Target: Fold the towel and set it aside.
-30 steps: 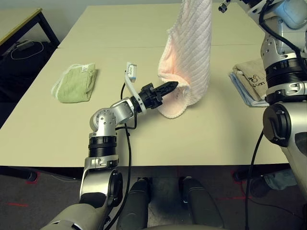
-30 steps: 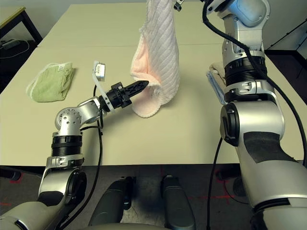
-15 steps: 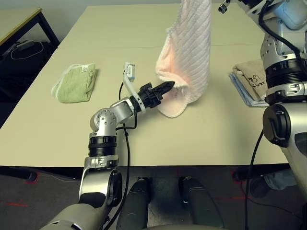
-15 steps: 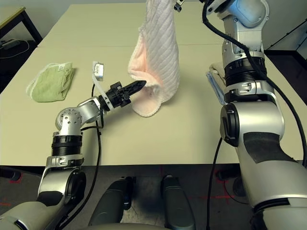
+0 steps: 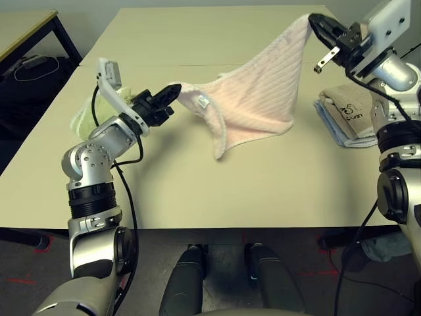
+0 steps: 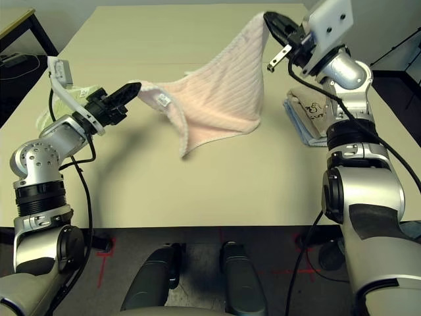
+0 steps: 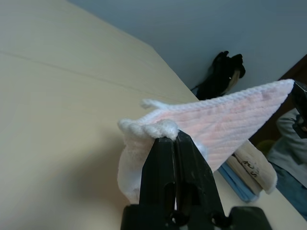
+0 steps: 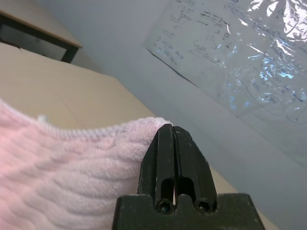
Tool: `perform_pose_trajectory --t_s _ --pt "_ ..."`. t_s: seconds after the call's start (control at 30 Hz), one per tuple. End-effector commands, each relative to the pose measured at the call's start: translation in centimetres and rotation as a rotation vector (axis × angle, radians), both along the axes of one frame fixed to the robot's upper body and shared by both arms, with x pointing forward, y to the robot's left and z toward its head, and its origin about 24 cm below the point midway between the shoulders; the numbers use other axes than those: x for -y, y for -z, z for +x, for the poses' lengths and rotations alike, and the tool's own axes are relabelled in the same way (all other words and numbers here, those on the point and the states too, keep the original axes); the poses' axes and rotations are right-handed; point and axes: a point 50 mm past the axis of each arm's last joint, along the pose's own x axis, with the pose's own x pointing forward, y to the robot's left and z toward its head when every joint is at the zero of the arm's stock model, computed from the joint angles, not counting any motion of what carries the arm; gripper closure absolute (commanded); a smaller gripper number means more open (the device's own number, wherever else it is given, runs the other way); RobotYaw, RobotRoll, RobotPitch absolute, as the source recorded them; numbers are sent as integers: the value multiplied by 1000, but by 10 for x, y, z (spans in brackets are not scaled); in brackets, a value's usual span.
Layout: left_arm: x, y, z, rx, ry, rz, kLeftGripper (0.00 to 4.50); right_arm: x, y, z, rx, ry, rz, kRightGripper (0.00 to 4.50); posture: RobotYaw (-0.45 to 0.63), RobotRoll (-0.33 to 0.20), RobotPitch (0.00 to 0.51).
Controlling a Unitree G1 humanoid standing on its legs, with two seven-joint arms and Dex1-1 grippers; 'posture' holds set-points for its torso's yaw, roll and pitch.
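The pale pink ribbed towel (image 5: 253, 92) hangs stretched in the air between my two grippers, its lower edge sagging down to the table. My left gripper (image 5: 172, 94) is shut on one white corded corner of the towel (image 7: 158, 130) at the left. At the upper right my right gripper (image 5: 316, 24) is shut on the opposite corner of the towel (image 8: 103, 143), held higher. A small white tag (image 5: 203, 102) shows near the left corner.
A light green towel (image 5: 82, 117) lies behind my left arm at the table's left. A folded beige towel with a dark mark (image 5: 348, 108) rests on a blue cloth (image 5: 335, 131) at the right edge. A dark desk (image 5: 39, 33) stands to the far left.
The towel hung bunched from my raised right gripper; now it is spread wide. My left gripper pulled its corner up and to the left, and my right gripper came lower and rightwards.
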Motion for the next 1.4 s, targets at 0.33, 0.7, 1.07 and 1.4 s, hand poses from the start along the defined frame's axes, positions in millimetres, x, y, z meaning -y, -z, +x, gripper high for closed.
perform_pose_trajectory --t_s 0.33,0.7,1.07,1.4 --pt "-44 3 -17 -39 41 680 4461 42 -4 -1 -29 236 63 4500 44 0 106" --pt "-87 -14 -23 -54 -99 944 4461 51 4 -1 -121 256 8 4500 57 0 112" --pt "-96 -61 3 83 -333 980 4461 64 2 -5 -150 273 -28 4500 49 0 113" --pt "-98 -61 10 70 -314 1021 4461 72 3 -6 -165 316 -19 4500 34 0 117"
